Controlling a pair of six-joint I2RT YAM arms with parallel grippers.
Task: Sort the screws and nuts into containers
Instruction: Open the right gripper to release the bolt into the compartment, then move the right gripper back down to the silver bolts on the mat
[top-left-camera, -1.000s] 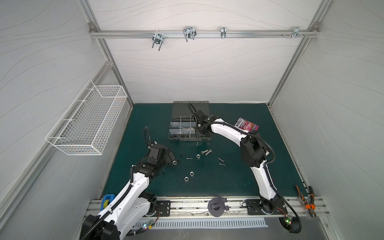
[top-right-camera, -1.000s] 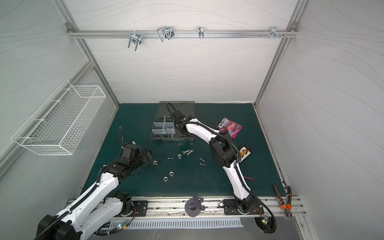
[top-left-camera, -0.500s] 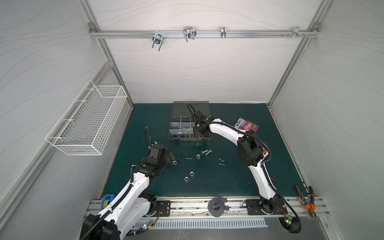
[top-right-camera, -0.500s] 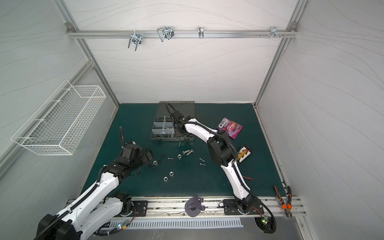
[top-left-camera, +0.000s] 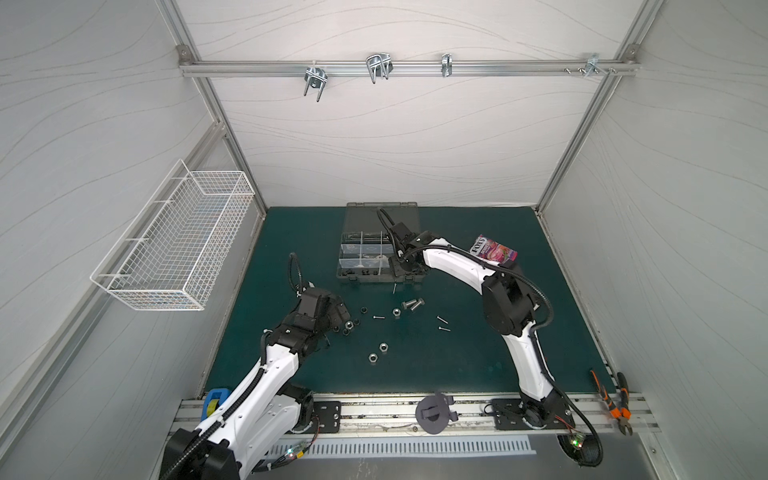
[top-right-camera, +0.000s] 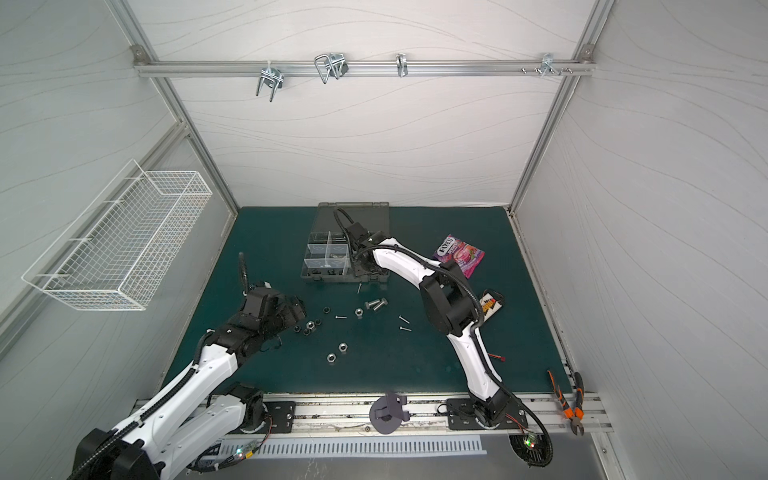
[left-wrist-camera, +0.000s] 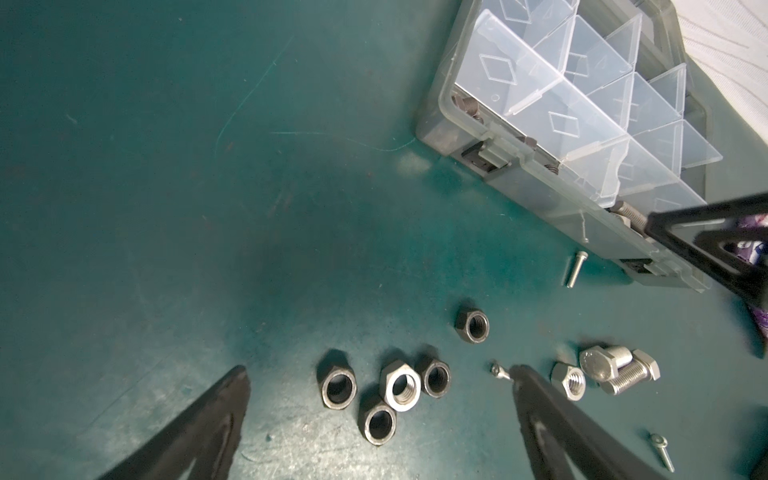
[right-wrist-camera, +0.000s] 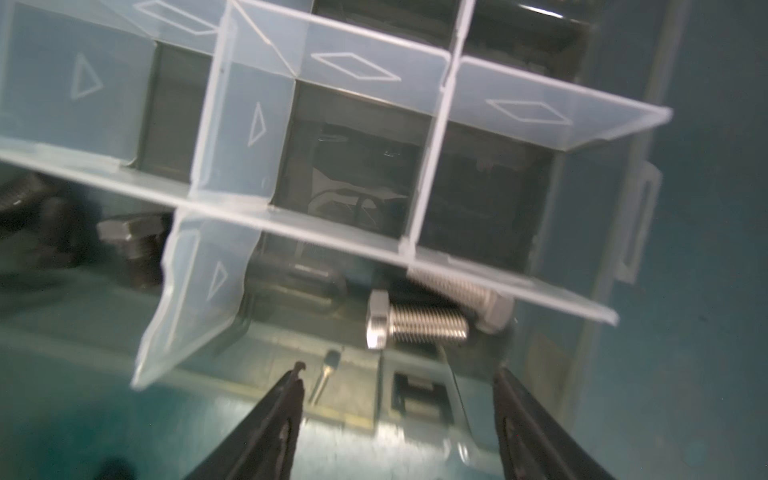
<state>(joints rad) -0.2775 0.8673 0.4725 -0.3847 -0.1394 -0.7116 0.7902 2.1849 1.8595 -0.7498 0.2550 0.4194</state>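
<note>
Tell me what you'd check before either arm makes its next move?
1. Right gripper open and empty: ok.
2. Silver bolts lying inside a compartment of the organizer case: ok.
3. Case lid open: ok.
4. Left gripper open, aimed at the nut cluster: ok.
5. Nuts in that cluster spaced for a clean pick: not ok, they touch.
6. Mat cleared: not ok, screws lie loose.
</note>
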